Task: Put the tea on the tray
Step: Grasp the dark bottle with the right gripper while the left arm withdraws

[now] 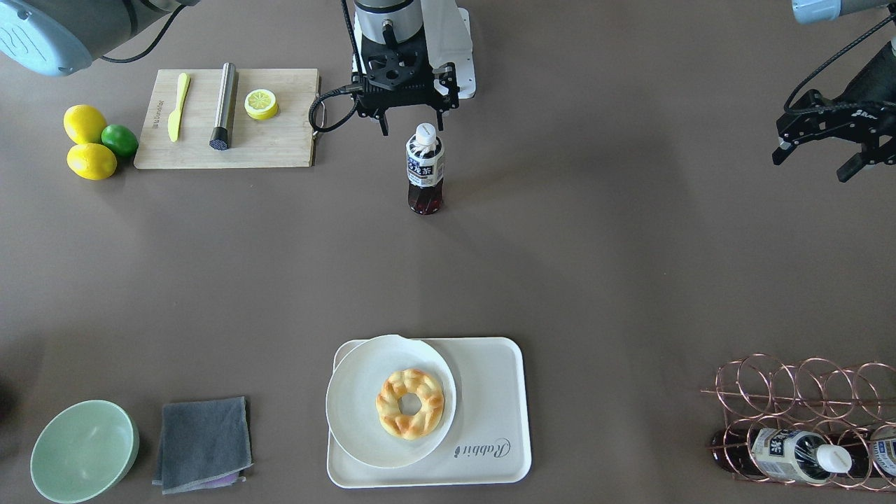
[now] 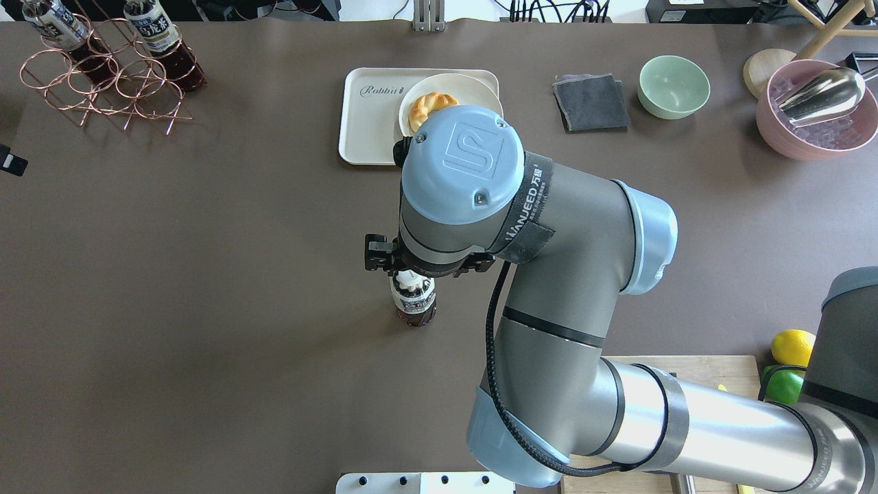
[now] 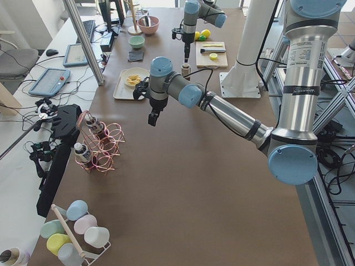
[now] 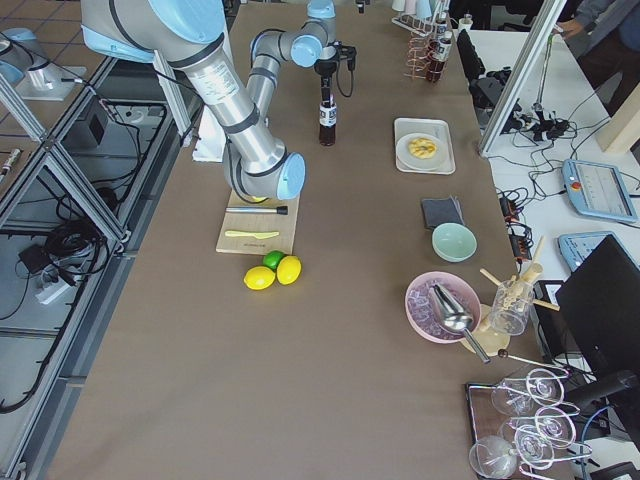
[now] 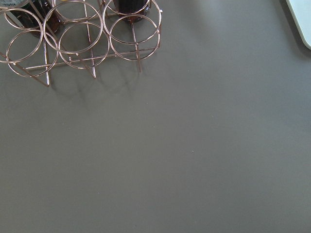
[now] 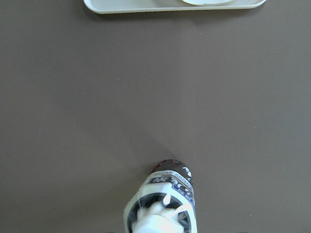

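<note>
- The right fingers (image 1: 383, 126) were spread wide and held nothing. They hung just above and slightly behind the white cap of the tea (image 1: 425, 168), one on either side of it, with no contact that we could make out.
- The left fingers (image 1: 852, 168) were also parted and empty, raised over bare bench (image 1: 630, 266) well off to the left, nearer the copper wire rack (image 1: 798, 392) that held the other bottles.
- The tea stood upright on the bench, near the robot and about mid-width. The right wrist view looked straight down onto its cap.
- The tray (image 1: 490, 392) lay on the far side of the bench, almost straight across from the tea and well apart from it. A round plate (image 1: 357, 413) with a doughnut (image 1: 410, 404) covered its right part as seen from the robot, leaving the left strip with the script mark bare.
- We judged the task to be at the approach: the fingers were lined up over the tea but the grasp was not yet made, and nothing had been carried.
- The next move, as we read it, called for lowering until the fingers straddled the neck or shoulder, then closing firmly.
- After that we expected a lift and a carry far across to the bare strip, setting the tea down upright and clear of the plate, since so tall and narrow a bottle could tip.
</note>
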`<state>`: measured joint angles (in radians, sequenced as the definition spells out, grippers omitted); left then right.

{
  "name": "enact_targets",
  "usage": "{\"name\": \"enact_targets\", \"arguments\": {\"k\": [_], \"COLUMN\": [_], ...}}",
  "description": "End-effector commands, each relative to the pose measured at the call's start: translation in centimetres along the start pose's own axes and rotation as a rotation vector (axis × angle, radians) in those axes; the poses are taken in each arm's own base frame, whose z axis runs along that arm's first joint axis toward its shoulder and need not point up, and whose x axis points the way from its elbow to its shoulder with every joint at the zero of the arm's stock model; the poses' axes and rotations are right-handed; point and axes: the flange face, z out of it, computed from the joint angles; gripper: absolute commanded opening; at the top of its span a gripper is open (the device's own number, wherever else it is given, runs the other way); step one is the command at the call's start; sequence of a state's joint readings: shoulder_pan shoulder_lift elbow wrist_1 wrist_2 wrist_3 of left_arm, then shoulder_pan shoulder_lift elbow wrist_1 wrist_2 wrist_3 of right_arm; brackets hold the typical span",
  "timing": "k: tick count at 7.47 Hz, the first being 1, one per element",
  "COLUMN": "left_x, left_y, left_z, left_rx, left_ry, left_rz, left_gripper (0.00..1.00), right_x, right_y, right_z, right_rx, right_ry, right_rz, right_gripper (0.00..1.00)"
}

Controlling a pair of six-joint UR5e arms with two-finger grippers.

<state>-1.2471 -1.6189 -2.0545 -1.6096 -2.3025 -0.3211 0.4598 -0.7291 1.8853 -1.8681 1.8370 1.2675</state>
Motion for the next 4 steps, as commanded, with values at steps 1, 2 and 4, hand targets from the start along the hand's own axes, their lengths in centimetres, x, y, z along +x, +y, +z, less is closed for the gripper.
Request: {"name": "enact_targets", "arguments": {"k": [1,2,4], "left_x": [0.1,0.1,0.2], "left_y": [0.0,0.0,0.1], "left_z": [-0.1,-0.1,-0.3], "left_rx": [0.006,0.008,0.009], "left_ry": [0.004,0.003,0.004], "left_rz": [0.005,0.006,0.003], "left_gripper": [0.98,0.98,0.98], "right_x": [-0.7,-0.8,-1.4], "right_y": [-0.5,-0.2,0.6], "right_z": [0.8,0.9,1.0], "right_rx": [0.004,0.005,0.010], "right_ry": [0.018,0.020,0.018], "right_rz": [-0.005,-0.007,-0.018], "right_gripper": [0.84,0.77,0.50]}}
